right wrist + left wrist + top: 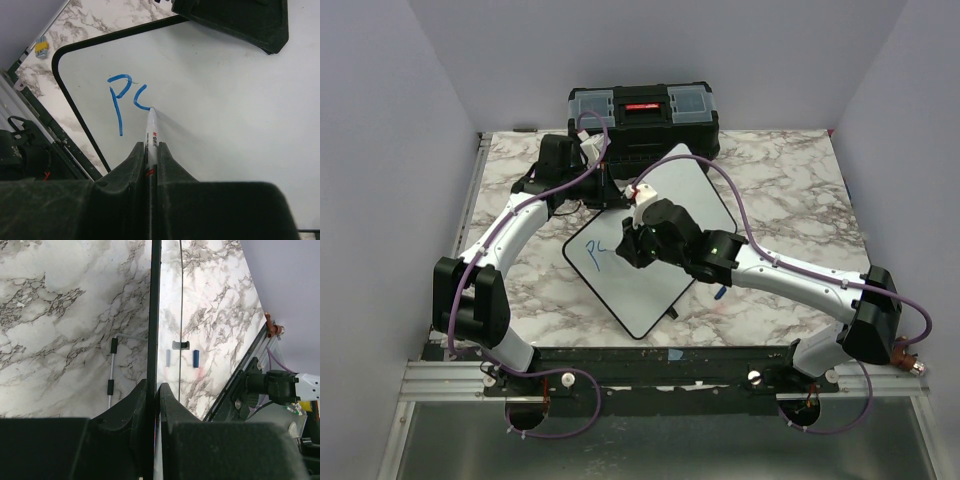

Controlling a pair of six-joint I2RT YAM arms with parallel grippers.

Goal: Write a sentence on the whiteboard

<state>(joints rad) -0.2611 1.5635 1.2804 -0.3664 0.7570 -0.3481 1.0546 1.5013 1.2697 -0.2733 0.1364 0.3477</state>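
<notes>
The whiteboard [660,285] lies slanted on the marble table. The sentence [594,251] is only a blue "P" and an unfinished curved stroke near the board's left corner, also seen in the right wrist view [122,95]. My right gripper [628,246] [151,149] is shut on a white marker [151,131] whose tip touches the whiteboard [230,105] at the end of the curved stroke. My left gripper [610,187] [155,390] is shut on the board's black-framed far edge [154,315], seen edge-on. It also shows in the right wrist view [240,20].
A black toolbox [643,115] stands just behind the board. A blue marker cap [720,293] [196,358] lies on the table beside the board's right edge. A white wire bracket with black sleeves [113,365] lies under the board. Purple walls close in both sides.
</notes>
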